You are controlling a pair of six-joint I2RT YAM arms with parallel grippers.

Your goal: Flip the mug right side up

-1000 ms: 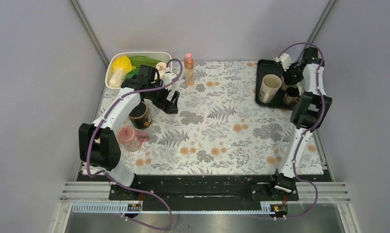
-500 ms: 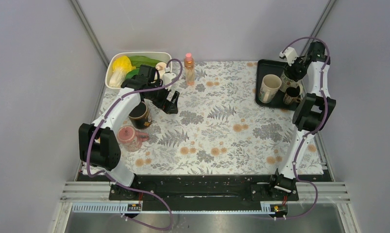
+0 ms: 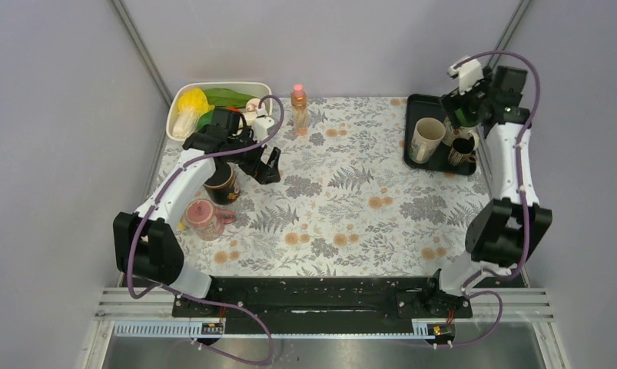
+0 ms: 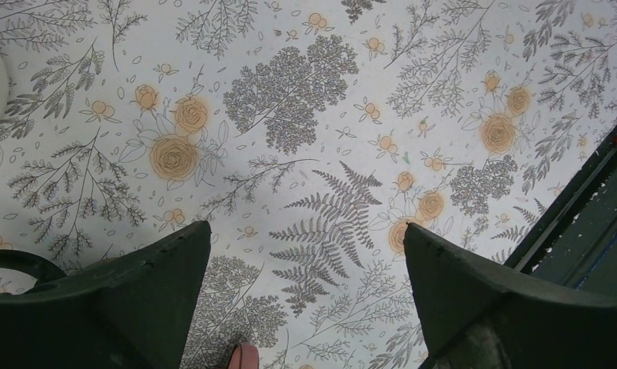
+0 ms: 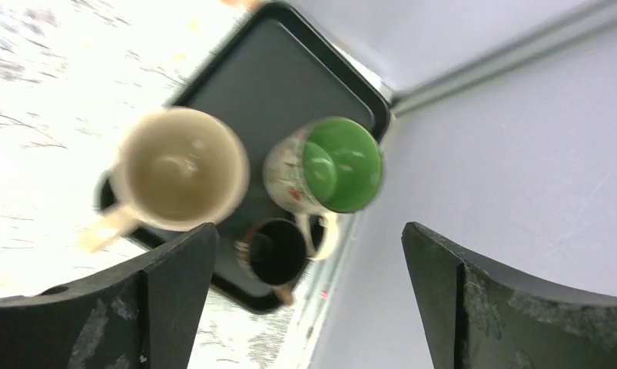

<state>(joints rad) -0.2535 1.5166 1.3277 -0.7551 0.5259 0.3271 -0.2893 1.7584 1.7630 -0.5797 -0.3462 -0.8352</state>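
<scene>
Three mugs stand mouth up on the black tray: a cream mug, a white mug with a green inside and a small dark mug. My right gripper hangs open high above them, holding nothing. In the top view it covers most of the green mug. My left gripper is open over the floral cloth, empty, just right of a dark mug and a pink mug.
A white bin with yellow and green items sits at the back left. A small bottle stands beside it. The tray lies close to the right wall. The black rail shows at the left wrist view's right edge.
My right gripper has opened and risen away from the mugs on the tray, its arm swinging up and to the right. The left arm has shifted slightly left.
</scene>
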